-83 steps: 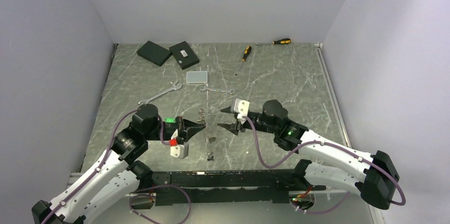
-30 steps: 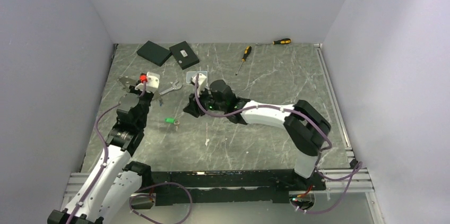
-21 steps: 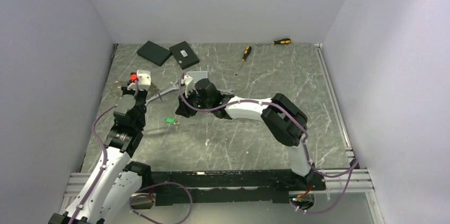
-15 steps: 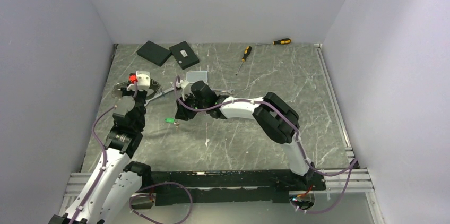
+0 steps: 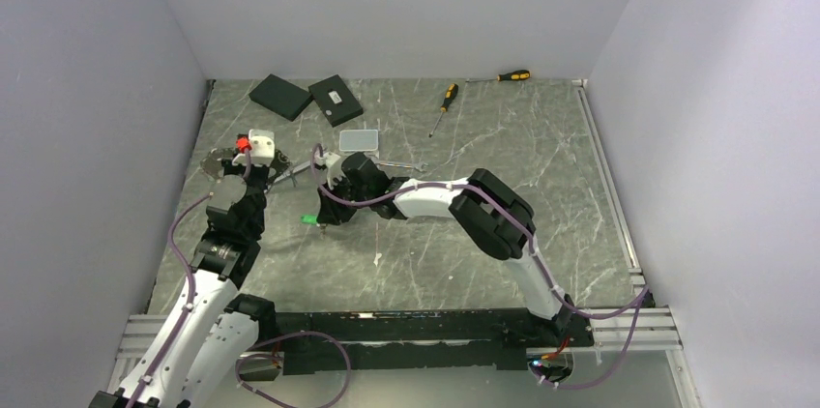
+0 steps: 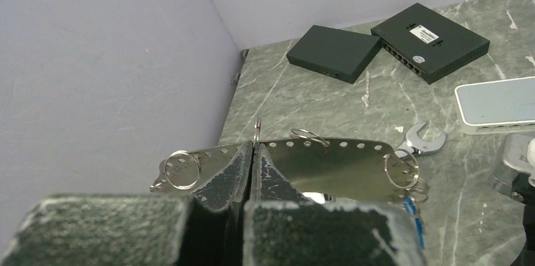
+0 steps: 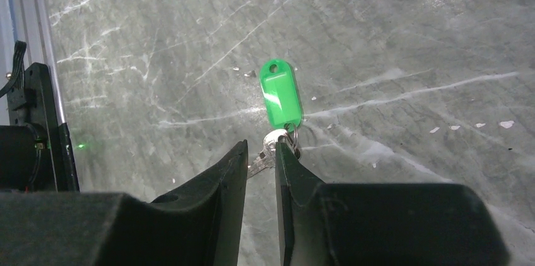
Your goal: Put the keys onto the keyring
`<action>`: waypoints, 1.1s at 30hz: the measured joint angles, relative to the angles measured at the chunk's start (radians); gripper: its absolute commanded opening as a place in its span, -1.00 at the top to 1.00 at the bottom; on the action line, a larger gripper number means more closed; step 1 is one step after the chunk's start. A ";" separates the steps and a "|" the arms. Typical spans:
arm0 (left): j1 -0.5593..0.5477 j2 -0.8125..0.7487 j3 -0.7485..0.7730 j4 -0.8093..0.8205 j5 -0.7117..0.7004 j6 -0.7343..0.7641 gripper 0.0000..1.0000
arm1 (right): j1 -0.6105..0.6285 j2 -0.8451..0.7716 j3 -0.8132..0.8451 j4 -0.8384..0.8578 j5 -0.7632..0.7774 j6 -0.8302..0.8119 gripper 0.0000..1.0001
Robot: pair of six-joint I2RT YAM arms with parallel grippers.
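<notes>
**Item: pick-up of the green-tagged key, ahead of threading**

**Task thing 1.** Small silver key with a green plastic tag (image 7: 281, 102). It lies flat on the grey-green marbled counter (image 5: 503, 166), at about 9 o'clock from the counter's middle in the overhead view (image 5: 309, 220). In the right wrist view the tag points to 12 o'clock and the metal key runs toward 7 o'clock, into the fingertips.

**Task thing 2.** Keyring, here a silvery perforated metal band hung with small wire rings (image 6: 328, 159). It is held up at 10 o'clock above the counter, near the left wall (image 5: 220, 162). A scrap of blue, likely a blue tag (image 6: 413, 212), shows under its 3 o'clock end.

**Left end effector** (image 6: 253, 152). Closed tight on the band's near edge, gripping it a little to the 9 o'clock side of its middle.

**Right end effector** (image 7: 260, 149). Narrow, with the tips down at the counter either side of the key's metal. We cannot tell whether the pads already bear on it.

**Handling notes, our judgement:**
- We would close on the metal, not the tag, since the tag would likely swing on its little split ring.
- The key is thin and flat, so we expect it may skate sideways or tip on edge. We would close slowly and check the grip before lifting.
- We would lift straight up, then carry toward 10 o'clock, where the band is held.
- We would leave the tag's ring end clear of the pads, as that end must meet a wire ring on the band.
</notes>
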 measured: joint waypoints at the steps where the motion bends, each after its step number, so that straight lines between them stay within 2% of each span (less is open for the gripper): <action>1: 0.000 0.000 0.000 0.000 0.003 0.000 1.00 | 0.000 0.002 0.002 -0.001 0.002 0.000 0.46; 20: 0.000 -0.011 0.000 -0.001 0.036 0.000 1.00 | 0.000 0.054 0.043 -0.007 0.054 -0.013 0.17; 33: 0.000 -0.014 -0.001 -0.001 0.054 0.000 1.00 | 0.008 0.063 0.060 -0.019 0.054 -0.038 0.32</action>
